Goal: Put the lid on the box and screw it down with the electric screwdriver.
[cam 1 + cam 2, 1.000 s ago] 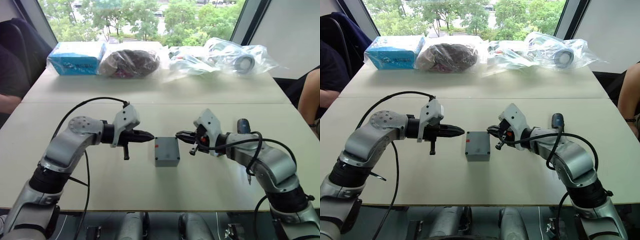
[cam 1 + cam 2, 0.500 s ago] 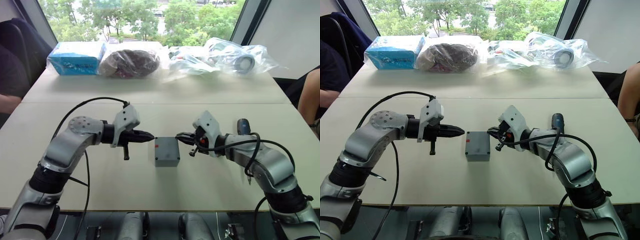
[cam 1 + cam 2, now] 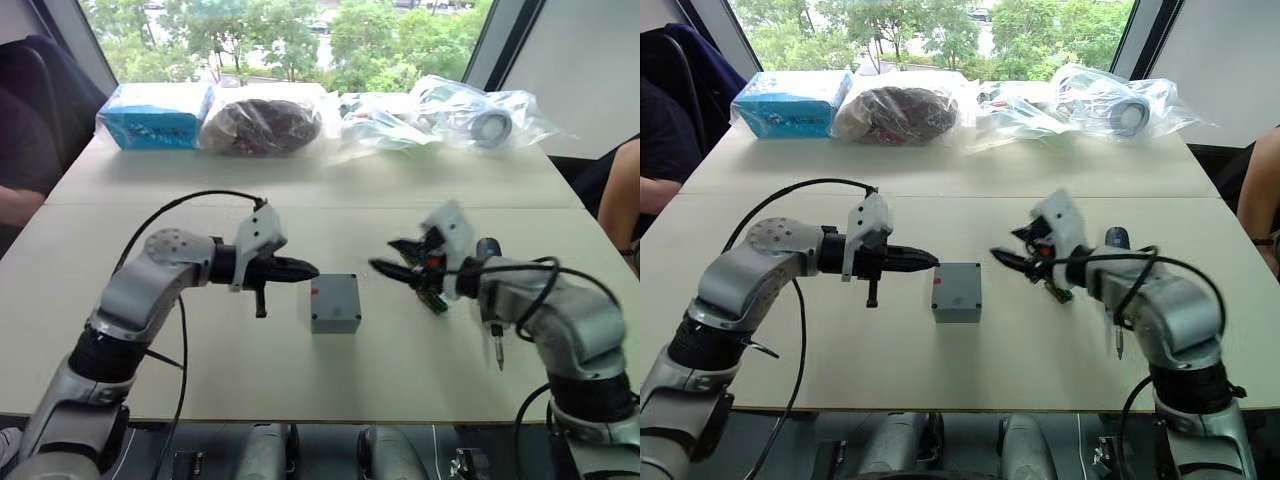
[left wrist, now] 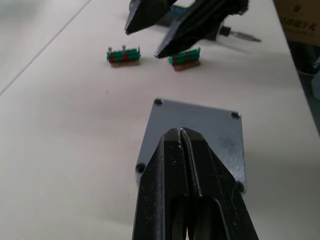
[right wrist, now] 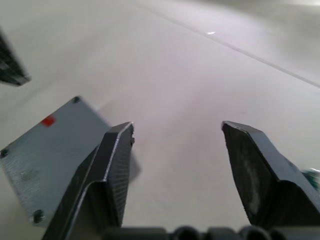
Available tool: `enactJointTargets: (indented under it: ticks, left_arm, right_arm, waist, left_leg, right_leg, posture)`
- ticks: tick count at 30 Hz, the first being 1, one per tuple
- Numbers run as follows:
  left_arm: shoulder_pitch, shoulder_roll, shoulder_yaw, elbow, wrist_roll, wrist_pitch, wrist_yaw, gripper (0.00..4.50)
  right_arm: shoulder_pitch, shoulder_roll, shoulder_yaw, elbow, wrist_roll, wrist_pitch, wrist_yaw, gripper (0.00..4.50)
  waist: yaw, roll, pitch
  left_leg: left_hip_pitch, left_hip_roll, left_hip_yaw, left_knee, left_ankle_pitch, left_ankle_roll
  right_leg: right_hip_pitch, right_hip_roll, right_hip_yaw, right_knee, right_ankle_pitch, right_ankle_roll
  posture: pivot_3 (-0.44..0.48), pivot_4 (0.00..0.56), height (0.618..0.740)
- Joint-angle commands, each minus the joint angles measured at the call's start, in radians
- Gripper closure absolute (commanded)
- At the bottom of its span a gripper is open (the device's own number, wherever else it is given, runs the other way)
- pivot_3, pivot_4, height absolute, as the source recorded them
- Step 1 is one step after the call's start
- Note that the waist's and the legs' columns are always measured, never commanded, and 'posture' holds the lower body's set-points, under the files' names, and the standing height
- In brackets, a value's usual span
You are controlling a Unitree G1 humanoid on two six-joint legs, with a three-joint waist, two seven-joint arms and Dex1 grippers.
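Note:
The grey box (image 3: pixel 335 305) stands on the table between my two arms, a small red mark on its top. The flat grey lid (image 4: pixel 200 127) lies on top of it, with a screw hole at each corner. My left gripper (image 3: pixel 312 268) is shut and empty, its tip just left of the box and slightly above the lid's edge. Clear of the box to its right, my right gripper (image 3: pixel 382 255) hangs open above the table with nothing in it. The dark electric screwdriver (image 3: pixel 1115 242) lies on the table behind my right forearm, its thin bit (image 3: pixel 1118 345) pointing toward me.
Two small green connector strips (image 4: pixel 123 55) lie on the table under my right gripper. A blue carton (image 3: pixel 155 115) and several plastic bags (image 3: pixel 480 115) line the table's far edge. People sit at the left (image 3: pixel 20 205) and right (image 3: pixel 620 200) edges.
My right gripper has opened from shut and drawn back to the right and upward, away from the box. The left gripper has edged slightly toward the box and stays shut.

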Motion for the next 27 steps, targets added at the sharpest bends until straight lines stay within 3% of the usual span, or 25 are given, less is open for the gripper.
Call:
enactJointTargets:
  ticks: [1,4,6,10,13,27]
  left_arm:
    - [-0.045,0.0,-0.02,-0.049,-0.025,-0.042,-0.059,4.5]
    - [-0.067,-0.014,-0.041,-0.055,-0.024,-0.072,-0.096,4.5]
    - [-0.073,-0.022,-0.053,-0.054,-0.021,-0.083,-0.107,4.5]
    - [-0.076,-0.054,-0.066,-0.051,-0.024,-0.106,-0.112,4.5]
    - [-0.07,-0.064,-0.072,-0.049,-0.017,-0.116,-0.102,4.5]
    - [0.007,-0.085,-0.082,-0.106,-0.005,-0.102,-0.012,4.5]
  right_arm:
    - [-0.074,-0.152,-0.179,-0.018,0.102,0.238,0.03,0.9]
    - [-0.143,-0.234,-0.238,0.073,0.114,0.417,-0.005,0.08]
    - [-0.17,-0.219,-0.286,0.153,0.147,0.434,-0.072,0.08]
    - [-0.001,-0.499,-0.152,0.309,0.262,0.434,-0.027,0.08]
    - [0.001,-0.594,-0.053,0.389,0.322,0.434,-0.016,0.08]
    - [-0.264,-0.561,0.264,0.697,0.362,0.434,-0.078,0.08]
  waist:
    - [-0.001,0.0,0.0]
    - [-0.002,0.001,0.0]
    - [-0.002,0.0,0.0]
    - [0.008,0.0,0.0]
    - [-0.003,0.002,0.0]
    - [-0.016,0.002,0.0]
  left_leg:
    - [0.0,0.0,0.0,-0.001,0.0,0.0]
    - [0.0,0.0,0.001,-0.001,0.0,0.0]
    - [0.0,0.001,0.001,-0.001,-0.001,0.001]
    - [0.0,0.0,0.0,-0.002,-0.003,0.004]
    - [0.0,-0.002,0.002,-0.001,-0.002,0.004]
    - [0.001,0.0,0.002,-0.001,-0.003,0.005]
  right_leg:
    - [0.0,0.0,0.0,0.0,0.0,0.0]
    - [-0.001,0.0,0.0,0.0,0.0,0.0]
    - [-0.001,0.0,0.0,0.0,0.0,0.0]
    - [0.0,-0.001,0.001,-0.001,0.0,0.0]
    - [-0.001,-0.002,0.003,-0.001,0.0,0.0]
    - [-0.001,-0.001,0.004,-0.002,0.0,0.0]
  posture:
    - [0.0,0.15,0.74]
    - [0.0,0.15,0.74]
    - [0.0,0.15,0.74]
    - [0.0,0.15,0.74]
    - [0.0,0.15,0.74]
    - [0.0,0.15,0.74]
